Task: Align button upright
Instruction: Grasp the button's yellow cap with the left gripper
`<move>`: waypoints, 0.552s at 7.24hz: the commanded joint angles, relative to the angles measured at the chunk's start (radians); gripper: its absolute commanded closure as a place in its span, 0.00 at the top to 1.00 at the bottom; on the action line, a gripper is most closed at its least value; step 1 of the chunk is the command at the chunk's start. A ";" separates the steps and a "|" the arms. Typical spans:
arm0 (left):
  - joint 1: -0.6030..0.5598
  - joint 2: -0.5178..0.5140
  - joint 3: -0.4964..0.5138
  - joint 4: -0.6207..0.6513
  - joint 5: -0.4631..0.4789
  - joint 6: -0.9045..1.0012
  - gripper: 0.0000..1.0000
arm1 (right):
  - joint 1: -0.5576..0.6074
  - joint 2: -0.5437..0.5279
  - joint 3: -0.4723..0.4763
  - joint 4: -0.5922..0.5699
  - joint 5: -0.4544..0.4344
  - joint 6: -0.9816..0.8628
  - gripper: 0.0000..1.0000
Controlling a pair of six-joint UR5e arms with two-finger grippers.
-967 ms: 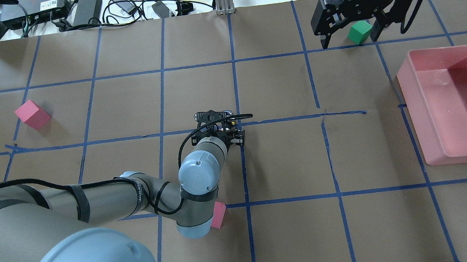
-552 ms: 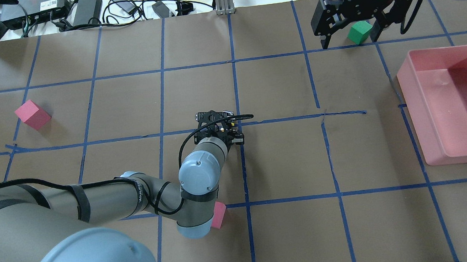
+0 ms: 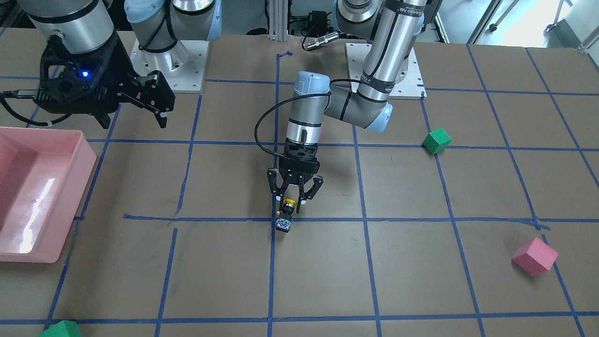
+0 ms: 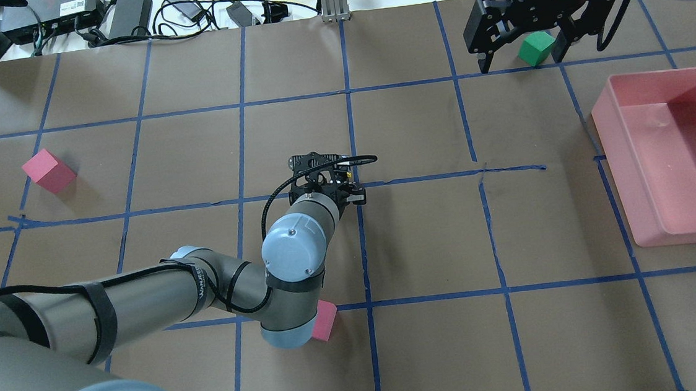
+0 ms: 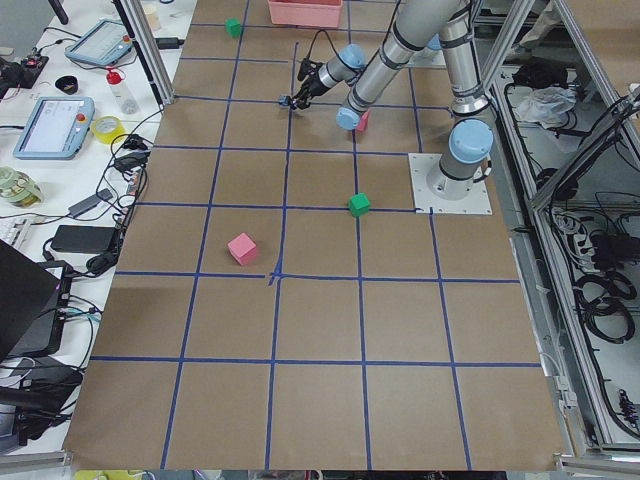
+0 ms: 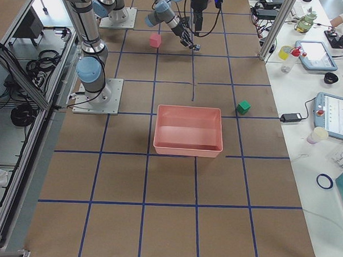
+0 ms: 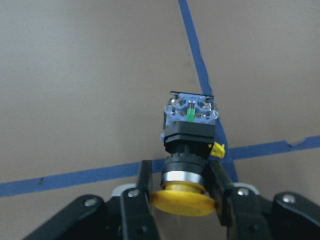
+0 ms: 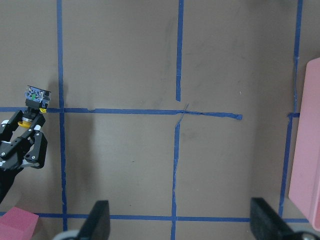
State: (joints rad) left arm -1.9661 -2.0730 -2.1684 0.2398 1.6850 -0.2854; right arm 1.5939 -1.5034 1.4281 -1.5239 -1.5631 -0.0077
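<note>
Taped brown table (image 4: 426, 239), pink bin (image 4: 628, 167), left jaws pinching button (image 7: 190, 135), right jaws spread

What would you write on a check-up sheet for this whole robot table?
Surface: brown paper table with a blue tape grid.
Job's things: the button is held at its yellow-cap end, with its base pointing away from the hand.
Clutter: pink cube; second pink cube, half hidden by the left arm; green cube; second green cube; pink bin.
Hands: left hand shut on the button; right hand open, holding nothing.
Cables: black cable loops off the left wrist.
Surroundings: power bricks and cords beyond the far edge; tablet on a side bench.
</note>
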 commanded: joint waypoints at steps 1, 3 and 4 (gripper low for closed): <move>0.015 0.077 0.106 -0.292 -0.016 -0.165 0.00 | 0.001 0.000 0.000 0.001 0.000 0.000 1.00; 0.027 0.154 0.290 -0.776 -0.037 -0.227 0.00 | 0.001 0.000 0.000 0.001 0.000 0.000 1.00; 0.047 0.184 0.396 -1.023 -0.069 -0.320 0.00 | 0.000 0.000 0.000 0.001 0.000 0.000 1.00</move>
State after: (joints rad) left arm -1.9383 -1.9309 -1.8980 -0.4748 1.6436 -0.5146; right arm 1.5946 -1.5034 1.4282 -1.5229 -1.5631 -0.0076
